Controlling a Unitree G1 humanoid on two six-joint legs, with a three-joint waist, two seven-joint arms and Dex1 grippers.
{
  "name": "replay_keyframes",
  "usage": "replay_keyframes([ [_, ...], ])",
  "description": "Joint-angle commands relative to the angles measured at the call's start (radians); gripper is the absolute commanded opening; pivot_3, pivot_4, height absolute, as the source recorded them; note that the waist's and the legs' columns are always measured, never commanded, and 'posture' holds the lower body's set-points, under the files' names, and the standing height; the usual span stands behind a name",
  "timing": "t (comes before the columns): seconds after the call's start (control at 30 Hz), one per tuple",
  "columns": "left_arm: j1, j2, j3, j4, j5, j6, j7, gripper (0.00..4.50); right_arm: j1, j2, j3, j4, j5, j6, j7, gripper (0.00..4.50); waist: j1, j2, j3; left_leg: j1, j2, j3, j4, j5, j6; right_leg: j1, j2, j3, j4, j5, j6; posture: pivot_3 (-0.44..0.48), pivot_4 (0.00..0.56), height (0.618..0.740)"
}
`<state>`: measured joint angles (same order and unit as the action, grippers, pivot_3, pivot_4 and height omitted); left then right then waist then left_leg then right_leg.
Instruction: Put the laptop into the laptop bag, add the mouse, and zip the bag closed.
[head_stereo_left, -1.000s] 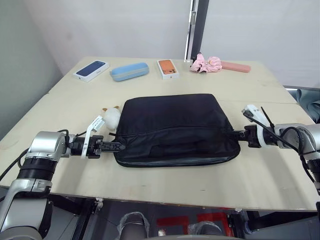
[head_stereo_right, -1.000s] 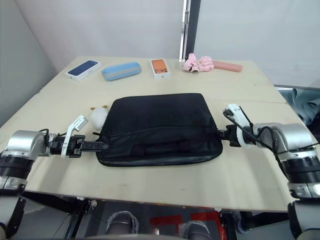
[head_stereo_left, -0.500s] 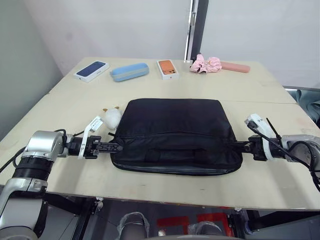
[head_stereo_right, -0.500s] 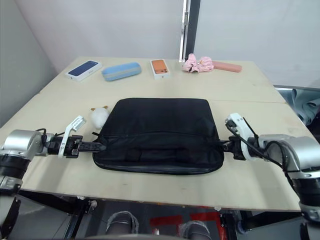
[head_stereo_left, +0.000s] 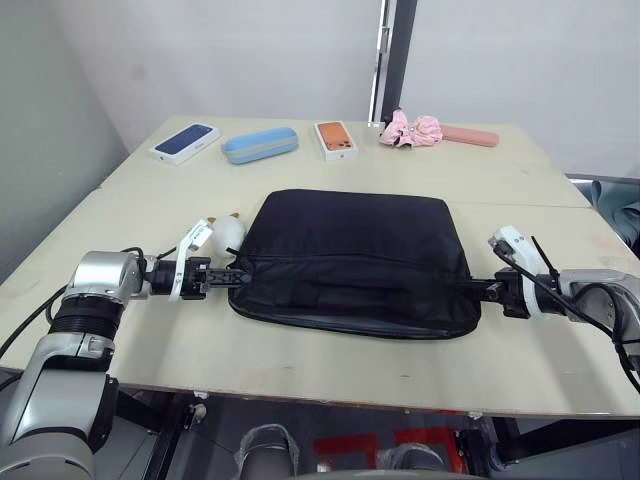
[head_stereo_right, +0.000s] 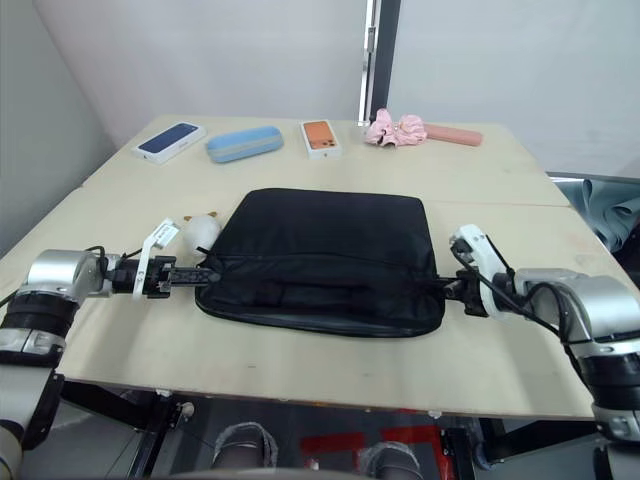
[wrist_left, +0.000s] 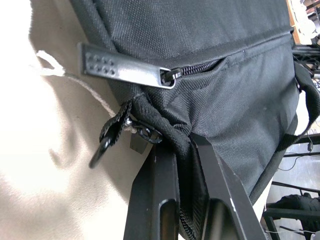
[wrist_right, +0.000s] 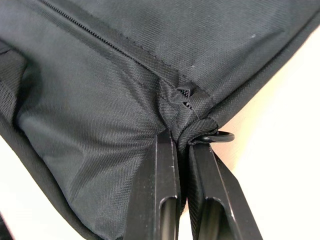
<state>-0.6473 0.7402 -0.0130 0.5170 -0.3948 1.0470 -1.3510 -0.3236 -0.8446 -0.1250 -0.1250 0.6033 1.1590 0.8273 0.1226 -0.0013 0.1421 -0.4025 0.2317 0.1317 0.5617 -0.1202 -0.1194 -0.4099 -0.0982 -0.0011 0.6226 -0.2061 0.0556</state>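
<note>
The black laptop bag (head_stereo_left: 355, 262) lies flat in the middle of the table. My left gripper (head_stereo_left: 235, 275) is at its left end, shut on the corner fabric (wrist_left: 182, 145) just below the grey zipper pull (wrist_left: 125, 70). At the right end, my right gripper (head_stereo_left: 478, 291) is shut on the corner fabric (wrist_right: 182, 135) beside a small black ring (wrist_right: 212, 136), where the zipper line (wrist_right: 182, 95) stops. The zipper looks closed along the side I can see. The laptop and the mouse are out of view.
A lumpy white thing with a brown tip (head_stereo_left: 224, 232) sits just behind my left gripper. Along the back lie a dark blue phone box (head_stereo_left: 184, 141), a light blue case (head_stereo_left: 259, 144), an orange phone box (head_stereo_left: 336, 138), a pink cloth bundle (head_stereo_left: 411, 128) and a pink case (head_stereo_left: 470, 134).
Both grippers have kept their hold. The bag's left end and my left gripper have moved a little towards the back of the table; the right gripper has also shifted a little.
</note>
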Motion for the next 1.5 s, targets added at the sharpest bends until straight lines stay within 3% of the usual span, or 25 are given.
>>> replay_keyframes([
  [0.03,-0.007,-0.046,-0.022,-0.06,-0.053,-0.013,-0.042,0.0,-0.049,0.059,0.026,-0.003,0.028,-0.066,0.041,0.02,-0.001,0.0,0.0,0.0,0.0,0.0,0.0,0.0,0.0,0.0,0.0,0.0,0.0,0.0,0.0,0.0,0.15,0.74],
  [0.33,-0.012,-0.048,-0.005,-0.041,-0.054,-0.019,-0.039,0.0,-0.073,0.068,0.037,0.04,0.018,-0.061,0.054,0.02,-0.002,0.0,0.0,0.0,0.0,0.0,0.001,0.0,0.0,0.0,0.0,0.0,0.001,0.0,0.0,0.0,0.15,0.74],
  [0.5,-0.051,-0.057,0.03,0.042,-0.023,-0.057,0.024,1.9,-0.067,0.054,0.006,0.034,0.055,-0.023,0.076,1.8,-0.001,0.0,0.0,0.001,0.0,0.0,0.001,0.0,0.0,0.001,0.0,0.0,0.001,0.0,0.0,0.0,0.15,0.74],
  [0.73,-0.039,0.037,0.014,-0.013,-0.046,-0.034,-0.071,4.38,-0.063,-0.036,-0.055,0.04,0.064,-0.024,0.116,4.19,-0.005,0.0,0.0,-0.001,0.0,0.0,0.001,0.0,0.0,-0.001,0.0,0.0,0.001,0.0,0.0,0.0,0.15,0.74],
  [0.77,-0.029,0.058,0.005,-0.015,-0.033,-0.061,-0.081,4.5,-0.054,-0.057,-0.066,0.035,0.068,-0.03,0.13,4.45,-0.004,0.0,0.0,-0.002,0.0,0.0,0.001,0.0,0.0,-0.002,0.0,0.0,0.001,0.0,0.0,0.0,0.15,0.74],
  [1.03,-0.008,0.25,0.114,-0.061,-0.076,-0.187,-0.171,4.5,0.073,-0.234,-0.264,-0.109,0.151,-0.055,0.244,4.45,0.003,0.0,0.0,-0.003,0.002,0.0,-0.002,0.0,0.0,-0.003,0.001,-0.001,-0.004,0.0,0.0,0.0,0.15,0.74],
  [1.17,0.036,0.346,0.211,-0.124,-0.051,-0.427,-0.201,4.5,0.19,-0.222,-0.424,-0.21,0.085,-0.268,0.284,4.45,0.007,0.0,0.0,-0.002,0.002,0.001,-0.002,0.0,0.0,-0.003,0.001,0.0,-0.004,0.0,0.0,0.0,0.15,0.74],
  [1.37,0.105,0.435,0.303,-0.247,-0.127,-0.51,-0.26,4.5,0.28,-0.23,-0.543,-0.245,0.049,-0.414,0.314,4.45,0.006,0.0,0.0,-0.001,0.001,0.002,-0.002,0.0,0.001,-0.002,0.0,0.0,-0.003,0.0,0.0,0.0,0.15,0.74],
  [1.5,0.128,0.432,0.317,-0.333,-0.173,-0.523,-0.26,4.5,0.27,-0.255,-0.568,-0.253,0.072,-0.422,0.319,4.45,0.005,0.0,0.0,-0.001,0.002,0.003,-0.002,0.0,0.001,-0.003,0.0,0.001,-0.001,0.0,0.0,0.0,0.15,0.74],
])
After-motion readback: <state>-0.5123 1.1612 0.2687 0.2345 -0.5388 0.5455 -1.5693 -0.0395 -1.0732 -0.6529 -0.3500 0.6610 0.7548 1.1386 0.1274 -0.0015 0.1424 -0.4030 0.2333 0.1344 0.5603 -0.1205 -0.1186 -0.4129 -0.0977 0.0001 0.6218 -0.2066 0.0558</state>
